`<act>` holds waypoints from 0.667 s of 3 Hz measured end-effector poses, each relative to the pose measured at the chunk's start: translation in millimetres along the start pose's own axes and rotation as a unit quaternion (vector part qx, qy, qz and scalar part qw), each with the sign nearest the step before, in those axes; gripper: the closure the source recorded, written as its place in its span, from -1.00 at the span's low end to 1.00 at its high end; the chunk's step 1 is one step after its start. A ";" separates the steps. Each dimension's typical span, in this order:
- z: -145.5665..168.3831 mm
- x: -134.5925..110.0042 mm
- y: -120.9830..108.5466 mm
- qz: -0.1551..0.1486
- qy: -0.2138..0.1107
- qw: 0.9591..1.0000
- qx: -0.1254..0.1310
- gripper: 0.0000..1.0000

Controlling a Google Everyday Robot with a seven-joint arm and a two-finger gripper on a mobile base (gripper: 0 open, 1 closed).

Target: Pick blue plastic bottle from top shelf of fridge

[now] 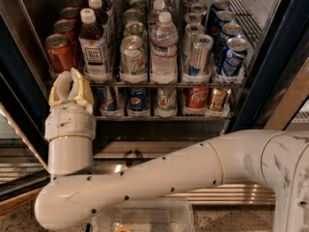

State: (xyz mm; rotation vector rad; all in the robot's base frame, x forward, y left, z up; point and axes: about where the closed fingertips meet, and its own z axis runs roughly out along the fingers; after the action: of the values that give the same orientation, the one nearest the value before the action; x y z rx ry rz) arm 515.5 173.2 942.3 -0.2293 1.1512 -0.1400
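Observation:
The blue plastic bottle holds brown tea, with a white cap and a white "TEA" label. It stands at the front of the second lane from the left on the top shelf of the fridge. My gripper points upward at the shelf's front edge, just below and left of the bottle, below a red can. Its fingers stand close together with the tips nearly touching, and they hold nothing. It does not touch the bottle.
A clear water bottle and tall cans stand to the right of the tea. Short soda cans fill the lower rack. My arm crosses the bottom of the view. A clear plastic container lies on the table top.

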 end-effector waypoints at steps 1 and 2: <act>1.4 3.7 1.4 -0.002 0.005 1.000 0.002 0.34; 8.0 16.4 -5.5 -0.006 0.019 0.999 0.029 -0.01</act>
State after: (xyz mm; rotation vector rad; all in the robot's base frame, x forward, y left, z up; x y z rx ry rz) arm 529.4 165.0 932.2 -0.1833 1.1818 -0.1889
